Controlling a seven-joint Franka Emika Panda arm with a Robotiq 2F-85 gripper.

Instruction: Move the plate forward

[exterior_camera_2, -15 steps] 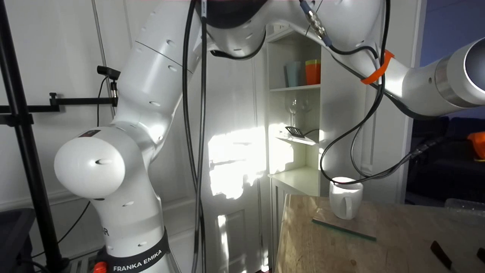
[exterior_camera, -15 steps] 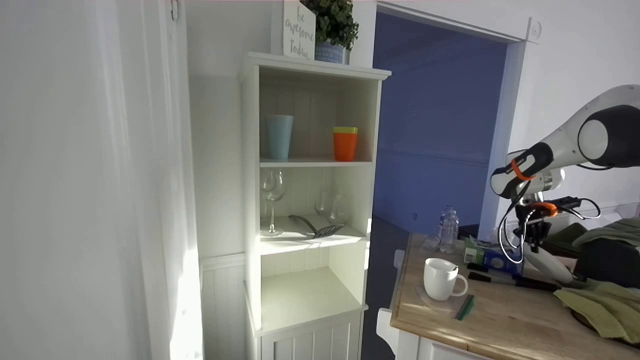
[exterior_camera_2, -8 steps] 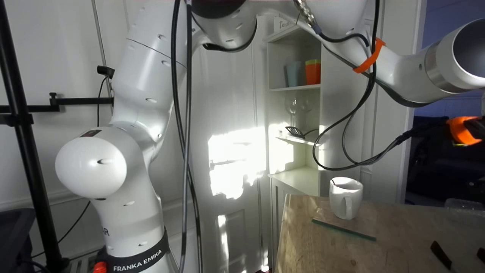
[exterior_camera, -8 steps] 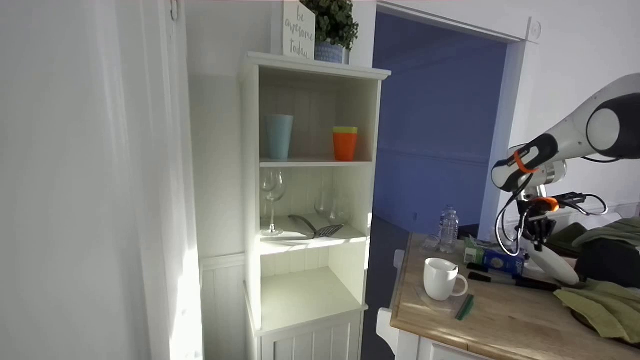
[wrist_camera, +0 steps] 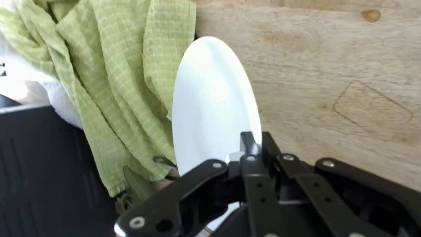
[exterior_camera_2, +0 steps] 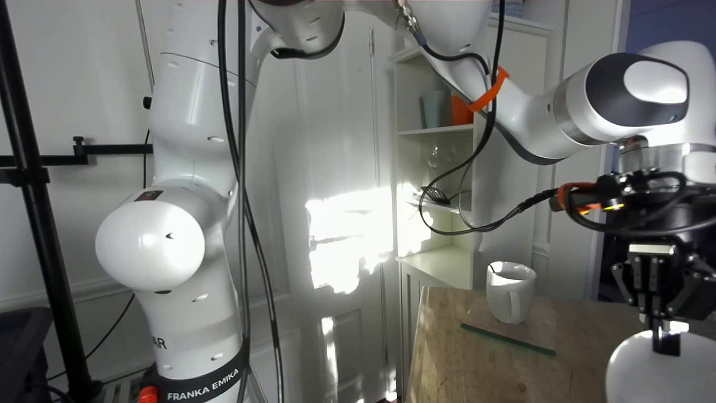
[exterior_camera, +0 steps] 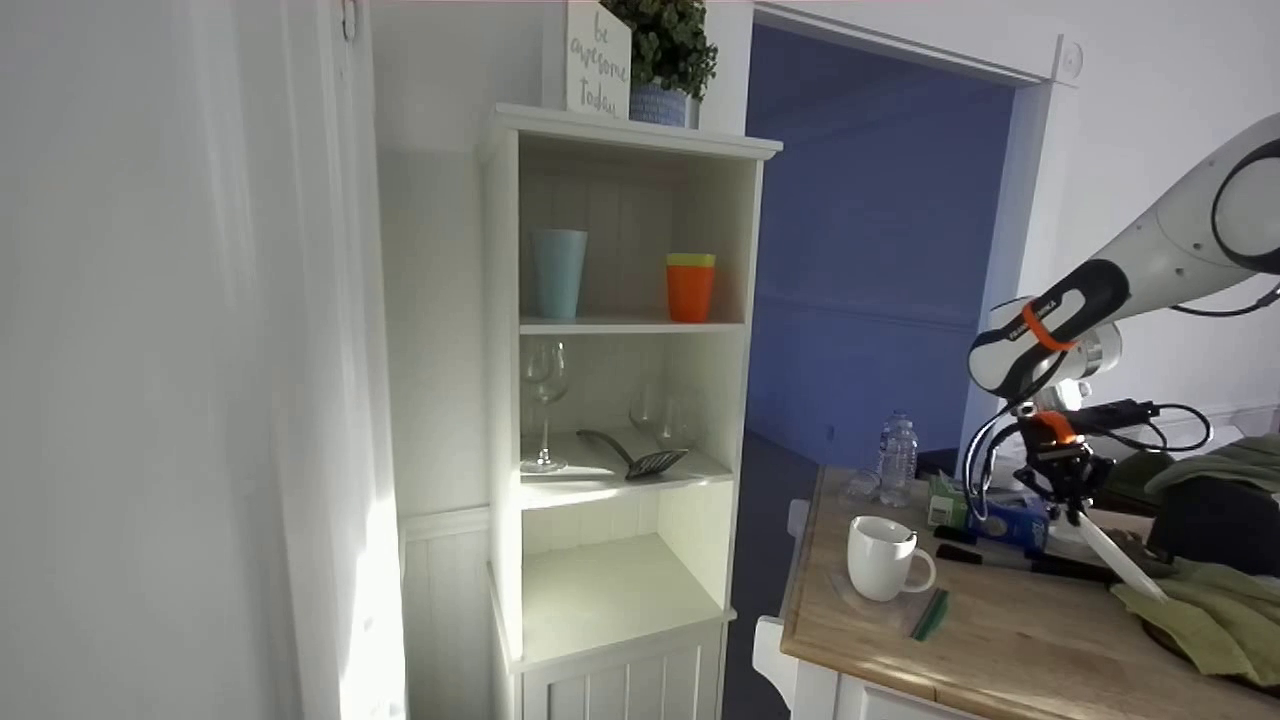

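Note:
A white plate stands steeply tilted, nearly edge-on, in the wrist view. My gripper is shut on its rim, with one finger on each side. In an exterior view the plate slants down from the gripper over the right part of the wooden table, its lower end near the green towel. I cannot tell whether it touches anything there. In an exterior view the plate hangs below the gripper at the right edge, partly cut off.
A green towel and a dark bin lie left of the plate. A white mug, a green-zip plastic bag, black-handled utensils, a blue box and clear bottles are on the table.
The wrist, gripper and plate have come into an exterior view from its right edge. The plate has turned from a broader face to nearly edge-on. The grip on it stays shut.

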